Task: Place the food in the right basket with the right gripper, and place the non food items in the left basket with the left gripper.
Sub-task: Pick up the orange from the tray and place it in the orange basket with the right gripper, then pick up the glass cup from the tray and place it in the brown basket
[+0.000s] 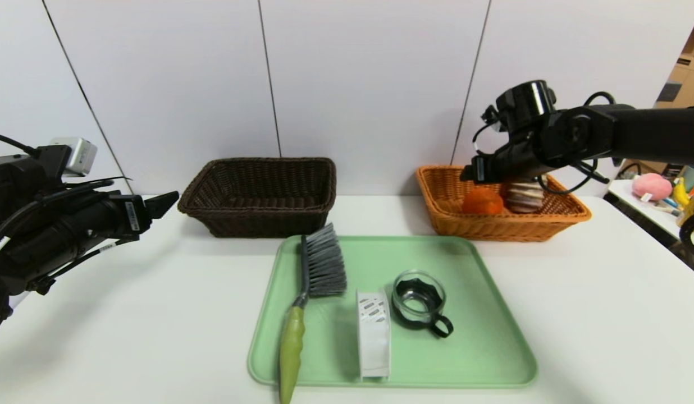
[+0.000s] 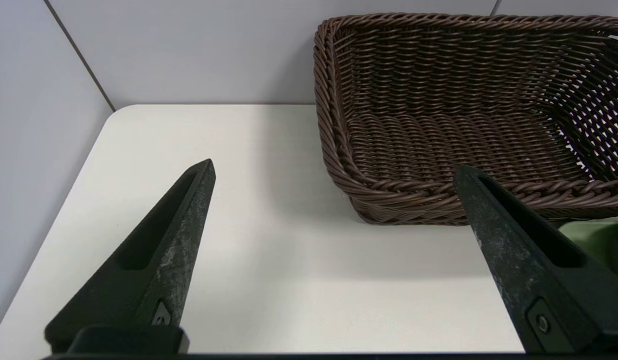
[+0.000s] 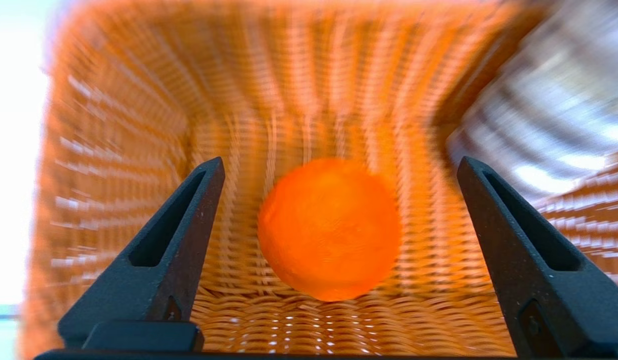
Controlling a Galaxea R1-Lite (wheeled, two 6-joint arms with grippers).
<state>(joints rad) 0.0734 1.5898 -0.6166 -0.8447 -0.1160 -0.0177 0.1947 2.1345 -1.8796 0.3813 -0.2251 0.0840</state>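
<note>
Orange fruit and striped roll lie in the orange basket, frame right; right gripper above, fingers apart, empty. Left gripper parked far left, fingers apart.

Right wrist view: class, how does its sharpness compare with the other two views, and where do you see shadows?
Right wrist view: the orange basket and fruit are smeared by motion blur, while the gripper's own fingers stay crisp. Left wrist view: sharp, with a soft shadow beside the dark basket. Head view: mostly sharp, faint shadows under the tray.
</note>
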